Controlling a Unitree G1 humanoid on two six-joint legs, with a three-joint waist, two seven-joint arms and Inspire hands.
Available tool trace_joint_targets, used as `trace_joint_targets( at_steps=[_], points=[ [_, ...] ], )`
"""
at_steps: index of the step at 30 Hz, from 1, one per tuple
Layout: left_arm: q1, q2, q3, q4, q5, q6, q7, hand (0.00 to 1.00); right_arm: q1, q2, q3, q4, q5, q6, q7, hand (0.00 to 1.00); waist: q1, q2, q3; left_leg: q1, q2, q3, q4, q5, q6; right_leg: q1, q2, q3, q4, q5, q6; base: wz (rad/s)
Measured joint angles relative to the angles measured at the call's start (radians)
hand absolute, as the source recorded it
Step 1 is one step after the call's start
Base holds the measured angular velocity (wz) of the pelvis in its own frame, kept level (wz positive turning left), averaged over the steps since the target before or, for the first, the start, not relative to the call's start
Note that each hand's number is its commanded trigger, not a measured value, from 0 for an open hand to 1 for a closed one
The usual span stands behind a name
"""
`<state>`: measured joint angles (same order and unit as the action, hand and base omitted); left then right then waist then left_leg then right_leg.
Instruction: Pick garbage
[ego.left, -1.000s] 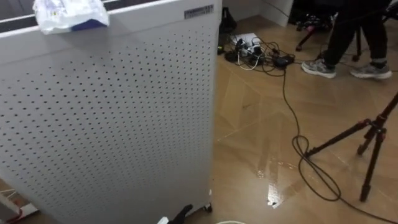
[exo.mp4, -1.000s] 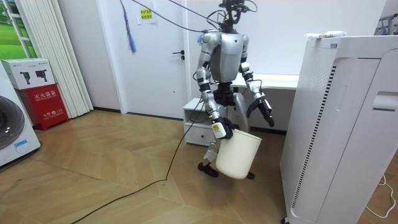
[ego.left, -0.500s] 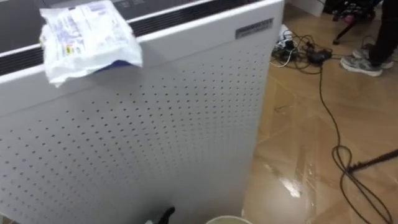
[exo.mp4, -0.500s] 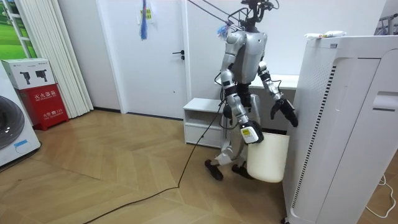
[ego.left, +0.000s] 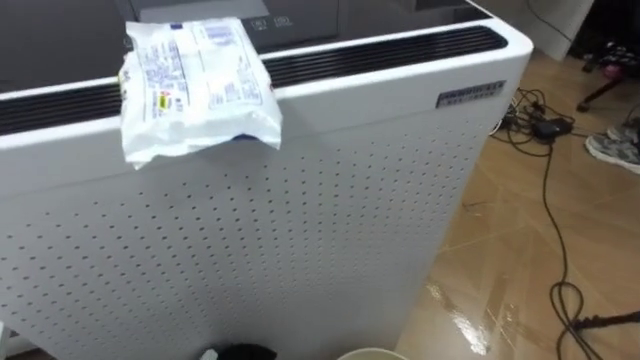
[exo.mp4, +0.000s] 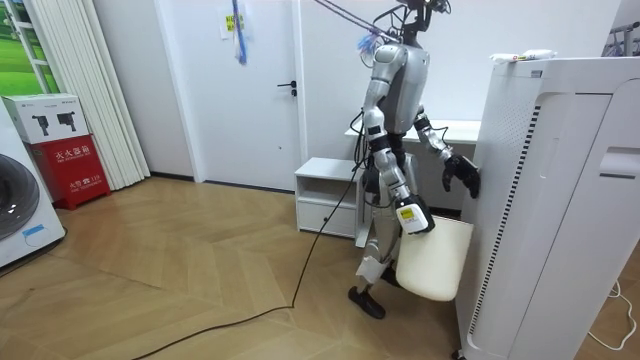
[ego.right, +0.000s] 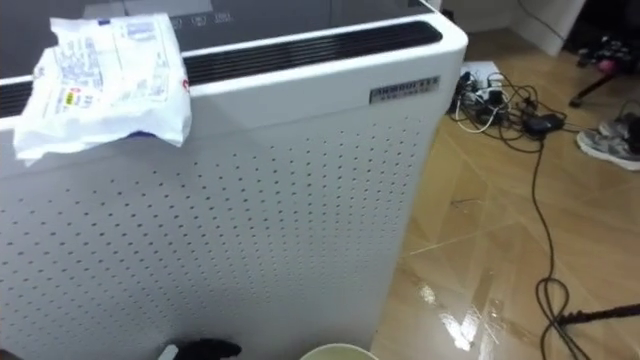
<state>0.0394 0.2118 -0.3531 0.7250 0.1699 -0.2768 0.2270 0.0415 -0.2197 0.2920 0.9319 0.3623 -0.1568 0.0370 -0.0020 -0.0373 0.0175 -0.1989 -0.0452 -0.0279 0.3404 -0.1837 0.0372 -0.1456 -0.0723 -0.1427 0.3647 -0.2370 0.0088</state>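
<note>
While the robot is standing close against the perforated side of a tall white air purifier (ego.left: 300, 230), its head camera is looking down onto the top of the unit. The garbage, a crumpled white printed plastic wrapper (ego.left: 195, 85), is lying on the purifier's top, across the dark vent slot, with its lower edge overhanging the perforated face. No hand is touching it. In the room view the right hand (exo.mp4: 410, 216) is hanging low at the robot's side and is clamped on the rim of a white bucket (exo.mp4: 432, 265), which is hanging tilted beside the robot's legs and just beside the purifier. The left hand (exo.mp4: 463, 173) is raised to about waist height, near the purifier's side, with its fingers loosely extended and holding nothing. On the wooden floor (ego.left: 520, 230) beyond the purifier, a bundle of cables (ego.right: 500, 108) is lying well apart from the unit, and a person's shoe (ego.right: 610, 145) is showing near the edge of the eye views.
</note>
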Motion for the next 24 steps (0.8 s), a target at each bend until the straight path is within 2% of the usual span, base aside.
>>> trace_joint_targets(
  at_steps=[10, 12, 15, 19, 21, 24],
  points=[
    [0.036, 0.004, 0.002, -0.092, 0.042, -0.018, 0.077, 0.0, 0.012, 0.001, -0.004, 0.005, -0.053, -0.015, -0.002, 1.0, 0.013, -0.008, 0.0029, -0.006, 0.004, -0.079, 0.011, 0.014, -0.021, 0.061, 0.017, -0.087, -0.057, 0.008, -0.019, 0.26],
    [0.06, 0.01, 0.006, -0.178, 0.042, -0.023, 0.097, 0.0, 0.018, 0.001, -0.013, 0.005, -0.054, -0.026, -0.003, 1.0, 0.006, -0.008, 0.0035, -0.034, 0.005, -0.087, 0.043, 0.013, -0.022, 0.062, 0.019, -0.118, -0.058, 0.007, -0.022, 0.42],
    [0.063, 0.025, 0.01, -0.224, 0.042, -0.06, 0.133, 0.0, 0.016, 0.001, -0.014, 0.006, -0.055, -0.027, -0.01, 1.0, 0.01, -0.011, 0.0051, -0.043, 0.017, -0.061, 0.054, 0.013, -0.022, 0.065, 0.014, -0.144, -0.056, 0.0, -0.027, 0.33],
    [0.068, 0.049, 0.015, -0.323, 0.064, -0.066, 0.193, 0.0, 0.017, 0.0, -0.027, 0.014, -0.053, -0.03, -0.011, 1.0, 0.013, -0.007, 0.0079, -0.044, 0.023, -0.065, 0.053, 0.018, -0.028, 0.091, 0.02, -0.187, -0.077, 0.0, -0.022, 0.32],
    [0.071, 0.066, 0.017, -0.385, 0.063, -0.096, 0.251, 0.0, 0.019, 0.0, -0.027, 0.015, -0.052, -0.03, -0.012, 1.0, 0.036, -0.005, 0.008, -0.039, 0.024, -0.069, 0.046, 0.029, -0.032, 0.092, 0.022, -0.192, -0.077, 0.002, -0.023, 0.1],
    [0.071, 0.067, 0.03, -0.429, 0.062, -0.132, 0.321, 0.0, 0.019, 0.0, -0.027, 0.017, -0.052, -0.029, -0.011, 1.0, 0.048, -0.001, 0.0063, -0.041, 0.023, -0.09, 0.028, 0.05, -0.039, 0.1, 0.029, -0.216, -0.103, 0.017, -0.03, 0.19]
  ],
)
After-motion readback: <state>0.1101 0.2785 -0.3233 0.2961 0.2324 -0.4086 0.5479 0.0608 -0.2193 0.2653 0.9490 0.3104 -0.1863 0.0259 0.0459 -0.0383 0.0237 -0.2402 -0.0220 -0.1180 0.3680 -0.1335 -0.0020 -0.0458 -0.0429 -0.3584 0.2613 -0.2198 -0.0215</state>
